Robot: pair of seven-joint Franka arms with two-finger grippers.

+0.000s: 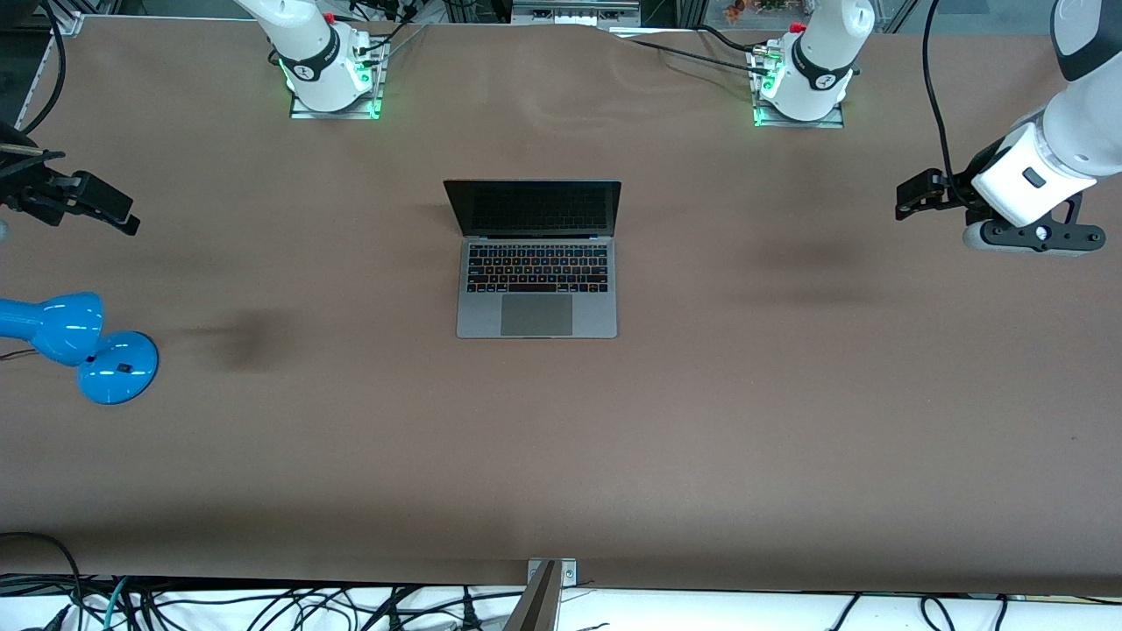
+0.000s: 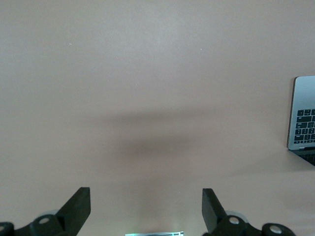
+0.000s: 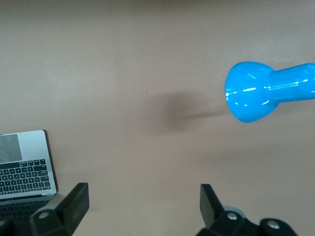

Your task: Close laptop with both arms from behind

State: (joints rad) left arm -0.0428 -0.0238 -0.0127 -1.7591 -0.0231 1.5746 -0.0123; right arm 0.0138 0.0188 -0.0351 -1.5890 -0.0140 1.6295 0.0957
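laptop (image 1: pixel 536 259) open at desk (image 1: pixel 701 394) centre | left gripper (image 1: pixel 912 197) at 3 o'clock, fingers spread, empty | right gripper (image 1: pixel 105 210) at 9 o'clock, fingers spread, empty

Left pincer (image 1: pixel 912 194), right pincer (image 1: pixel 118 215): seemingly agape, aloft.

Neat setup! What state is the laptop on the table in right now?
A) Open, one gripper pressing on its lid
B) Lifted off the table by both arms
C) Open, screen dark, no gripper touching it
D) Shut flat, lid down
C: the laptop sits open with a dark screen, while the left gripper and right gripper hang over the table's ends, well apart from it.
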